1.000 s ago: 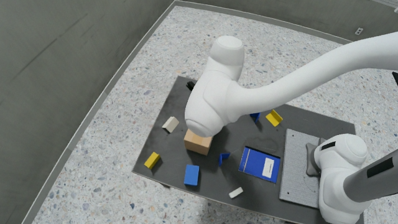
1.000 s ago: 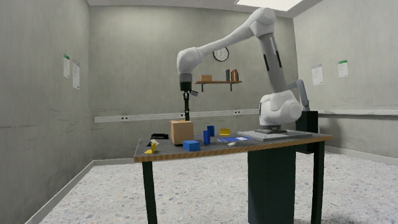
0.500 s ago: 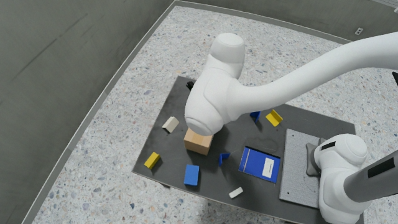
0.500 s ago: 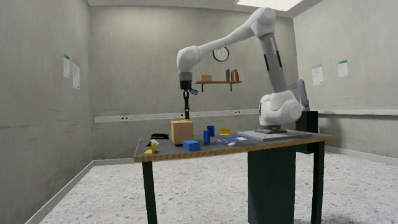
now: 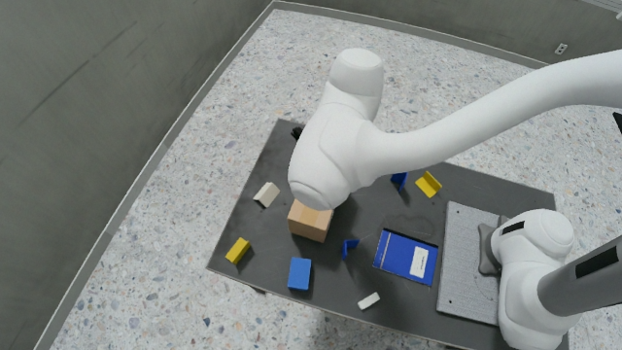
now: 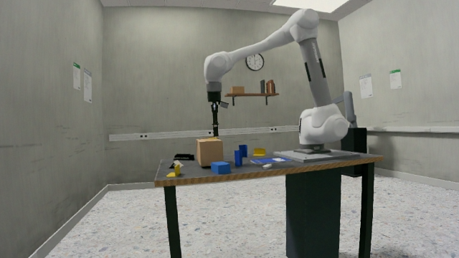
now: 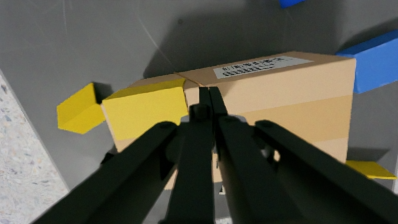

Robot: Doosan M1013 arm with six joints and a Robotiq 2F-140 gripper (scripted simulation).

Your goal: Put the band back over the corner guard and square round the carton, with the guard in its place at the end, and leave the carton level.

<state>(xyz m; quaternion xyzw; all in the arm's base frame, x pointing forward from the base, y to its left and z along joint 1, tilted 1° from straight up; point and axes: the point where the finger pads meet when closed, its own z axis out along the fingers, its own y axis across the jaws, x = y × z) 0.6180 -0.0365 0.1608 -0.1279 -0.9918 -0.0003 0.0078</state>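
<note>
The carton [image 5: 311, 223] [image 6: 209, 152] [image 7: 285, 87] stands on the table, partly under the arm in the top view. The yellow corner guard [image 7: 145, 107] sits over the carton's top edge at one end. The band [image 7: 190, 80] is a thin brown line beside the guard, not over it; it runs over the carton's edge to my fingertips. My gripper [image 6: 216, 135] [image 7: 208, 101] points down at the carton's top, its fingers together and shut on the band. The fingers hide part of the band and of the carton's top. The gripper is hidden in the top view.
A blue block [image 5: 299, 273] [image 6: 220, 168] [image 7: 377, 60] and a yellow angle piece [image 5: 237, 250] [image 7: 370, 169] lie near the carton. Another yellow piece [image 7: 80, 110] lies past the guard end. A white angle piece [image 5: 266, 194], blue angle piece [image 5: 349, 248] and blue folder [image 5: 405, 258] lie around.
</note>
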